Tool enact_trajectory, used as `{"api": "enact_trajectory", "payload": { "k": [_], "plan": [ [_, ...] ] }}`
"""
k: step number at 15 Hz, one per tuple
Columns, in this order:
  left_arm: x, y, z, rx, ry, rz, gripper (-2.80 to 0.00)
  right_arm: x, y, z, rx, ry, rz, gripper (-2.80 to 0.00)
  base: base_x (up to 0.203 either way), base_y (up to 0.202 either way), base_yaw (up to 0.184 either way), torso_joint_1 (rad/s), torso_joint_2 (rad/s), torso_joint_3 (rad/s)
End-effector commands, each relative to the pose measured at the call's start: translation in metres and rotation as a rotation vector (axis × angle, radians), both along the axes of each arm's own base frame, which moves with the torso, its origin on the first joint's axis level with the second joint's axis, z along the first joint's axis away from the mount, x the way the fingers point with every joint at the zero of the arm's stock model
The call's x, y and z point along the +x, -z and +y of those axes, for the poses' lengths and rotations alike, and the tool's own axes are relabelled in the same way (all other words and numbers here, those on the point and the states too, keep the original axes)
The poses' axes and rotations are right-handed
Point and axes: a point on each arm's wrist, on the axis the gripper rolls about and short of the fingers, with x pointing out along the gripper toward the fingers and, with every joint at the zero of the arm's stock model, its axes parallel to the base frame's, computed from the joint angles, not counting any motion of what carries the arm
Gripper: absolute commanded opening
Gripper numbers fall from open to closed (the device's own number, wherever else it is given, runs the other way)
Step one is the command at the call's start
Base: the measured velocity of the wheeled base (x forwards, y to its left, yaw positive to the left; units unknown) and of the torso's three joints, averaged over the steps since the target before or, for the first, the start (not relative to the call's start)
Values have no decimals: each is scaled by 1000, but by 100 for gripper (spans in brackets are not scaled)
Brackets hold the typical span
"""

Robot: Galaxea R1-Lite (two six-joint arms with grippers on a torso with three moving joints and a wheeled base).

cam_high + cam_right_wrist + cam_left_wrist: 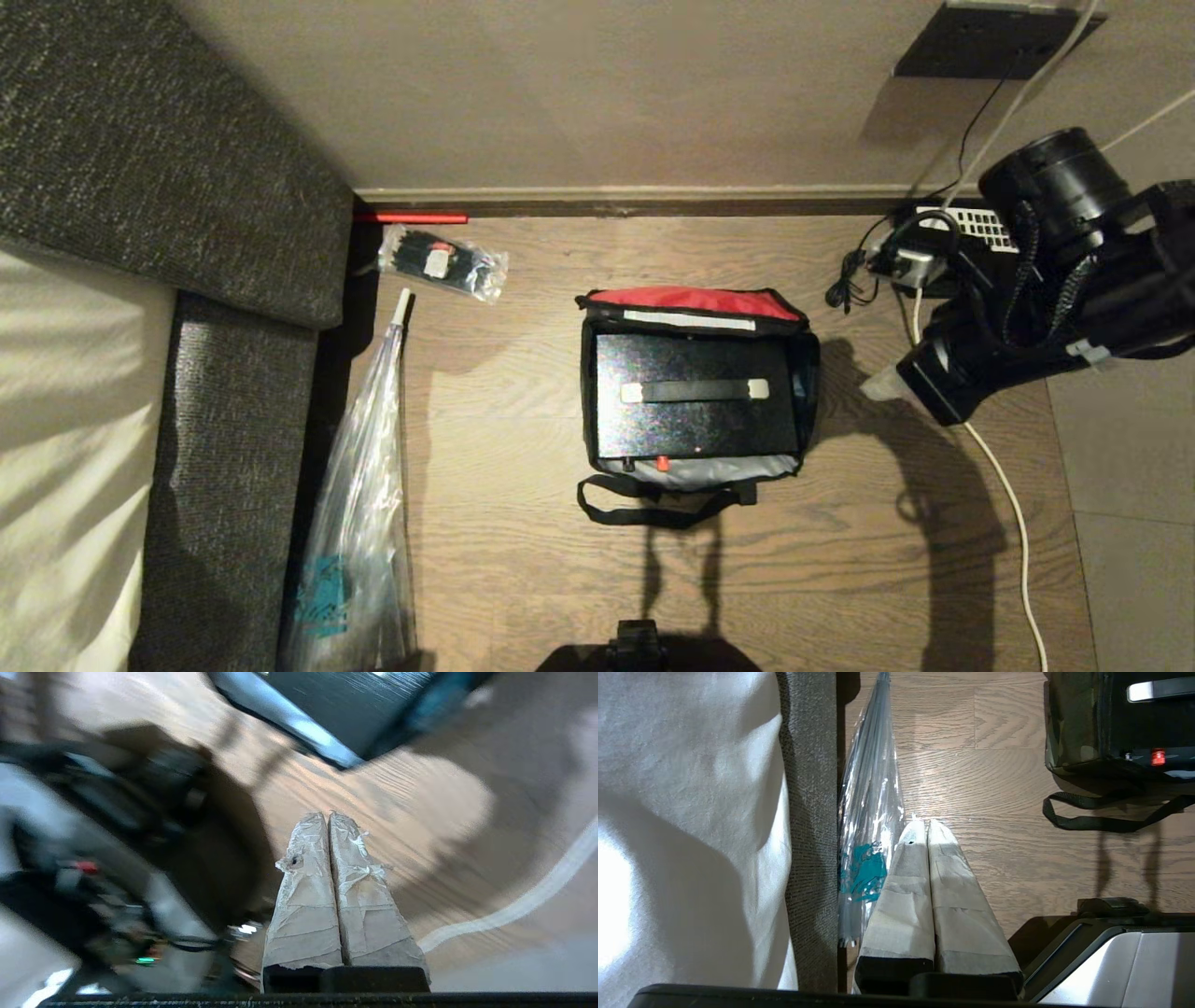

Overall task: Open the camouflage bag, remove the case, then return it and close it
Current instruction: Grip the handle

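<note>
Just left of the raised right gripper (pixel 878 385), fingers pressed together and empty, the camouflage bag (pixel 810 369) sits open on the floor (pixel 523 392), the case (pixel 695 392) inside; the blurred wrist view probably agrees.

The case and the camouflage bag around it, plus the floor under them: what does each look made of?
The case: seemingly rigid plastic or coated metal, glossy black, since light glints off its flat top; its handle has silvery ends. The camouflage bag: soft woven fabric, matt, with a red lid lining and a limp black strap. The floor: wood or wood-look planks, with visible grain and a slight sheen.
</note>
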Motion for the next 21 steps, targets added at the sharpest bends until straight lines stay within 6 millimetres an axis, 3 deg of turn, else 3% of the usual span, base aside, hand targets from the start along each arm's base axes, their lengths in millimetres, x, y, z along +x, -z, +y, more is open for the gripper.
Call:
{"api": "enact_trajectory", "payload": {
  "k": [1,5,6,10,16,21],
  "plan": [
    [0,0,0,0,0,3,-280,16,20,16,-105,24,29,-280,0,0,0,0,0,0],
    [0,0,0,0,0,3,-280,40,37,51,-111,-30,-8,-280,0,0,0,0,0,0],
    [0,0,0,0,0,3,-280,44,38,55,-104,-38,-35,0,0,0,0,0,0,0],
    [0,0,0,0,0,3,-280,38,72,66,-248,-46,-51,0,0,0,0,0,0,0],
    [0,0,0,0,0,3,-280,23,96,95,-256,-174,-429,0,0,0,0,0,0,0],
    [0,0,0,0,0,3,-280,11,121,89,-449,-327,-771,0,0,0,0,0,0,0]
  ]
}}
